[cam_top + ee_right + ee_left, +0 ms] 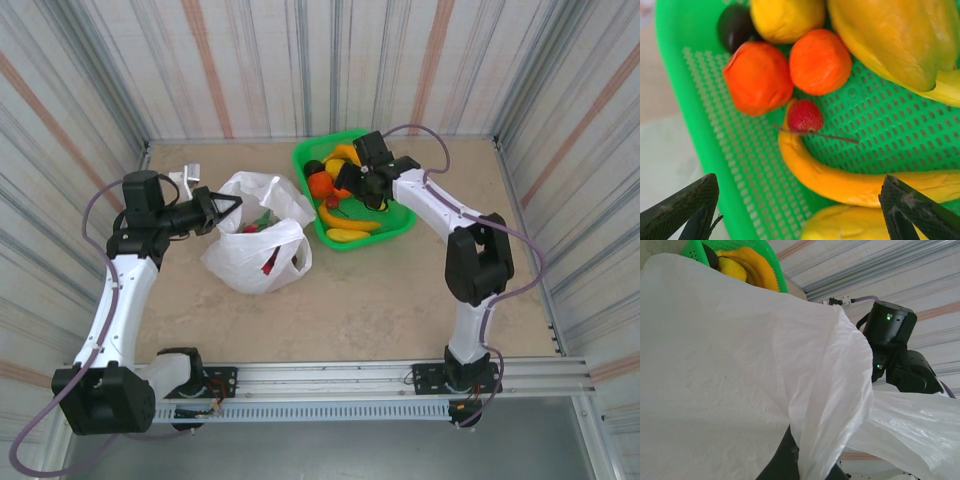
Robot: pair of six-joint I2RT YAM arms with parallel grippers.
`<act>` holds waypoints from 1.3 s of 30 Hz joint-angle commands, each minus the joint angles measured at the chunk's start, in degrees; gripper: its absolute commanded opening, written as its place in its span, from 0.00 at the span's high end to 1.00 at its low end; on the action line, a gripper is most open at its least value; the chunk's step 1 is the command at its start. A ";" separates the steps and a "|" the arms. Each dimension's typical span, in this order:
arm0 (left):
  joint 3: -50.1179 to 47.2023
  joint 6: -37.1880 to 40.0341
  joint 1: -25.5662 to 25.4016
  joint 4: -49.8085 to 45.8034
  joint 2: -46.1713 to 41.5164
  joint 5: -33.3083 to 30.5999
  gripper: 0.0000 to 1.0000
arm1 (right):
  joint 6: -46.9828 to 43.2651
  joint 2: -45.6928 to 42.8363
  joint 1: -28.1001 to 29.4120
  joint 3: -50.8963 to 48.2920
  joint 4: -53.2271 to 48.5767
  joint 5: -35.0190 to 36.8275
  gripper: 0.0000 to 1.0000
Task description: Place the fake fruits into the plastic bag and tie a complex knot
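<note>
Your table (400, 310) is the biggest thing here, tan top with striped walls around it. On its left half sits the plastic bag (250, 262), white and crumpled, mouth open toward the top. A couple of red bits (268, 262) show inside, but you can't really tell which fruits they are. Just right of the bag is the green mesh basket (395, 222), touching or nearly touching it.

Your left gripper (228, 207) is at the bag's left edge with its claw pinched together on the film, which drapes right over it in the left wrist view. Your right gripper (345, 188) hangs over the basket, fingers (685, 205) spread wide apart, gripping nothing.

Most of the fake fruits (345, 215) are in the basket:
- a big yellow-green piece (900, 45)
- a long curved banana (830, 182)
- two orange ones (757, 77)
- a dark purple one (735, 32)
- a small red berry (804, 115) resting against the banana
</note>
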 commanded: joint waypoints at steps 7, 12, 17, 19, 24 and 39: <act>1.39 1.00 0.31 -0.14 -0.41 0.02 1.00 | 32.74 9.62 -1.67 8.77 -3.29 0.06 0.15; 1.22 0.98 0.33 0.02 -0.15 0.22 1.00 | 35.22 14.51 -1.76 17.74 -11.29 4.40 0.15; 1.15 0.83 0.30 0.46 0.12 0.37 1.00 | 37.87 19.13 -1.51 22.91 -16.00 7.12 0.15; 1.21 0.72 0.30 0.59 0.26 0.39 1.00 | 37.55 21.05 -1.39 25.69 -17.84 9.08 0.15; 1.23 0.96 0.36 0.56 0.18 0.37 1.00 | 37.11 25.03 -0.65 30.85 -21.94 11.99 0.15; 1.36 0.77 0.30 0.30 0.37 0.65 1.00 | 33.88 32.00 0.73 37.50 -21.16 16.32 0.15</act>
